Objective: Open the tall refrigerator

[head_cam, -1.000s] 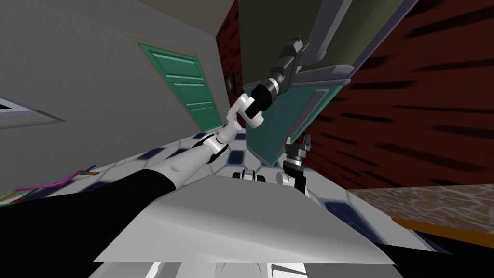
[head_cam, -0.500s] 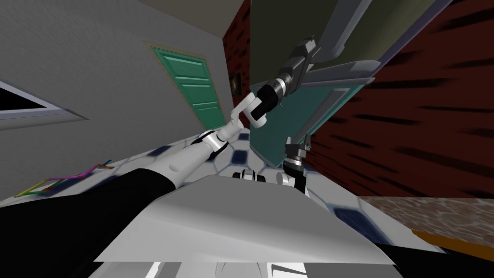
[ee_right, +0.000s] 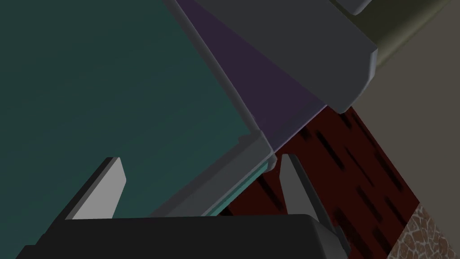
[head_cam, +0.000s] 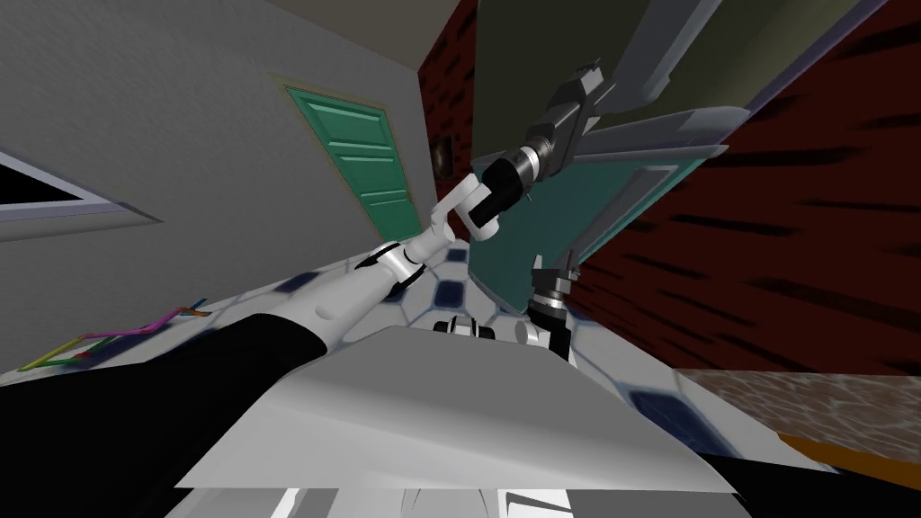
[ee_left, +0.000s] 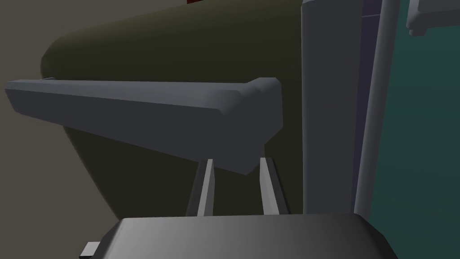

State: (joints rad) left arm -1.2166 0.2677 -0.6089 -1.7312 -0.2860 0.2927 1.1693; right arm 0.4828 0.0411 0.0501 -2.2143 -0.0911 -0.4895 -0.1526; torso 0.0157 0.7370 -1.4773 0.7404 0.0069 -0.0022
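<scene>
**Fridge opening: grasp not yet made on the handle.** At far left a green door [head_cam: 360, 153] is standing shut in the grey wall, well apart from the work. The tiled floor [head_cam: 450, 292] between it and the fridge is leaving the base what looks like room to back away.

The left arm is reaching up and forward, so the left gripper [ee_left: 236, 162] is meeting the handle [ee_left: 143, 117] near one end. Its fingers [ee_left: 207, 189] are standing apart, open at the grey bar, which is judged to be still short of the hold needed for drawing the door outward.

The handle is standing off the fridge [ee_left: 179, 49], whose olive upper door is lying just behind the bar. A grey edge strip is separating that door from a teal panel [ee_right: 99, 81] beside it. Whether the door is leaving its frame cannot be told.

The right gripper [ee_right: 201, 159] is hanging low and released, fingers wide apart. The teal panel's corner is showing between them with no contact evident, so the arm is probably parked out of the swing. The brick wall [head_cam: 791, 225] is running along the fridge's right side.

At far right a tabletop [head_cam: 809, 396] is jutting in. It is judged the tightest edge for the door's arc.
</scene>
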